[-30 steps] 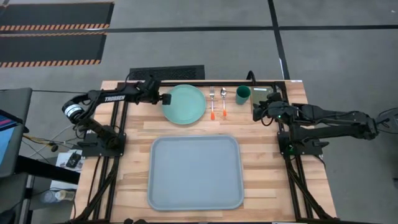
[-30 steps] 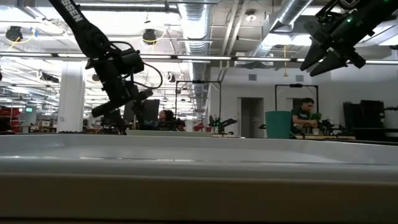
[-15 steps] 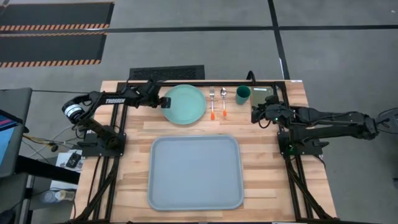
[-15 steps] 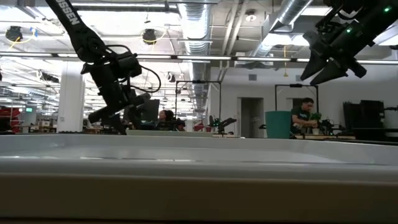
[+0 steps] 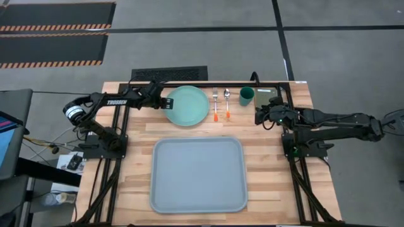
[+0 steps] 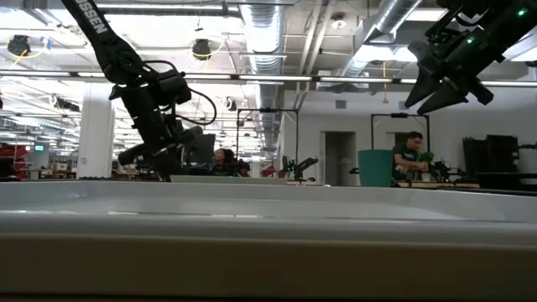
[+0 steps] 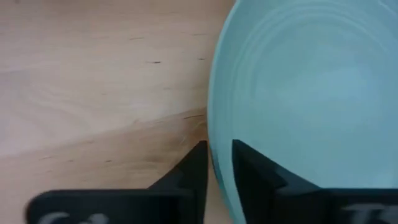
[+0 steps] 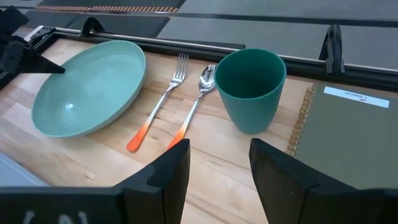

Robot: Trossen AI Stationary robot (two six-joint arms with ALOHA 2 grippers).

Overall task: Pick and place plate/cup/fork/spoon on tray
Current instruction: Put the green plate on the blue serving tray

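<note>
While the left gripper (image 5: 168, 102) sits low at the plate (image 5: 187, 105), its two fingers (image 7: 249, 174) straddle the plate's near rim w/ only a narrow gap, one finger outside on the wood, the other over the plate's inner face; whether they actually pinch the rim can't be told. Plate lies flat on the table (image 5: 139, 132) toward the far edge, just beyond the tray (image 5: 197, 174) and apart from it.

Right gripper (image 5: 260, 113) hangs above the table near the far right corner, fingers (image 8: 286, 180) about half open, holding nothing. It's beside a flat olive-green notebook (image 5: 270, 102) w/ spiral binding, which lies at the table's far right. In the right wrist view the cup (image 8: 250, 88) stands upright, just ahead of the open fingers, touching neither.

Fork (image 5: 215, 104) and spoon (image 5: 227, 104) lie side by side between plate and cup, parallel, orange handles pointing toward the tray, tines and bowl toward the far edge; fork is nearer the plate, spoon nearer the cup. Cup sits just beside the notebook's corner.

Tray rests centred on the near half of the table. Low view shows its rim across the foreground and a person (image 6: 411, 155) seated far back in the room.
</note>
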